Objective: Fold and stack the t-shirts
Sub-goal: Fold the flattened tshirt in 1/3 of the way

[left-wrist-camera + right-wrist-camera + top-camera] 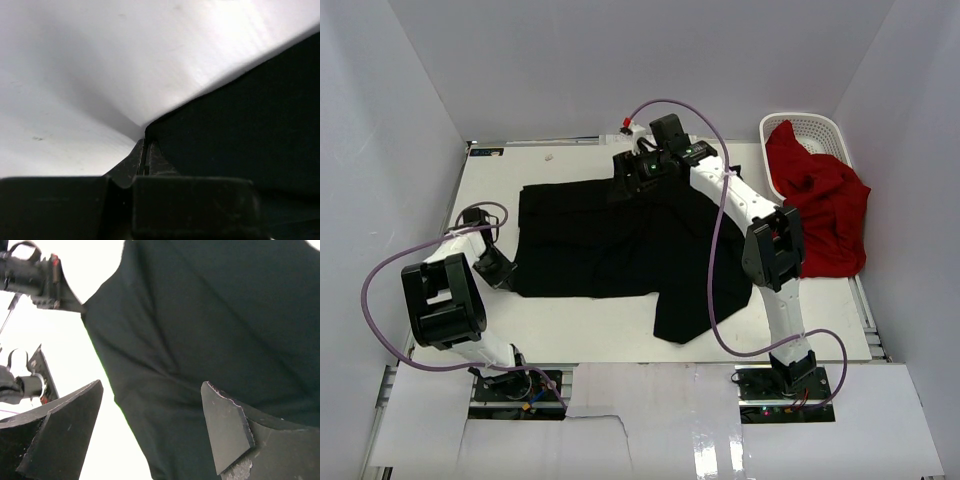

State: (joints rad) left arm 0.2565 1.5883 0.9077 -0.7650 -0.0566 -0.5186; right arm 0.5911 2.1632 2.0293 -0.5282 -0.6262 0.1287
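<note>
The black t-shirt (610, 240) lies spread across the middle of the table, one sleeve (685, 310) trailing toward the near edge. My left gripper (506, 272) is low at its near-left corner and shut on that corner; in the left wrist view the black cloth (240, 125) runs right up to the closed gripper (145, 146). My right gripper (622, 184) hovers open over the shirt's far edge, and the black cloth (200, 330) lies below the spread fingers (227, 432). The red t-shirt (825, 210) hangs crumpled out of the basket at the right.
A white lattice basket (820, 125) stands at the back right corner with the red shirt spilling over its near rim. White walls close in the table on three sides. Purple cables loop from both arms above the table.
</note>
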